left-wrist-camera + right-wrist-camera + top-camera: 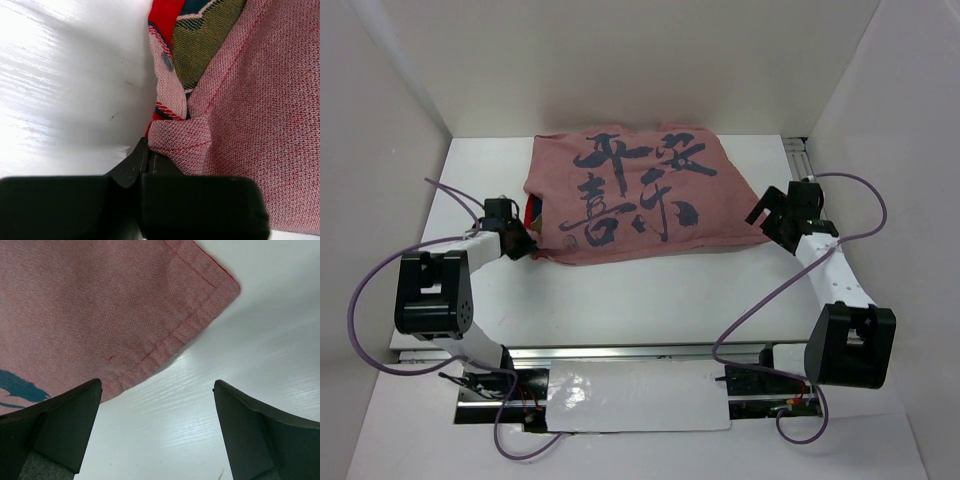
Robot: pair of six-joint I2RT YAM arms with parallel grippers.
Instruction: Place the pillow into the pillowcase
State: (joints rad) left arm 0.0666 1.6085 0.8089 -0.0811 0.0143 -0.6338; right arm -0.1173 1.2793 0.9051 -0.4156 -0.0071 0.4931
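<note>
The pillowcase (640, 195) lies on the far middle of the table (650, 300), long axis left to right, faded side up, its open end to the left. It bears large dark blue brush characters that I cannot read. The left gripper (520, 243) pinches its near-left edge. The right gripper (770, 215) stands spread just beside its near-right corner.
</note>
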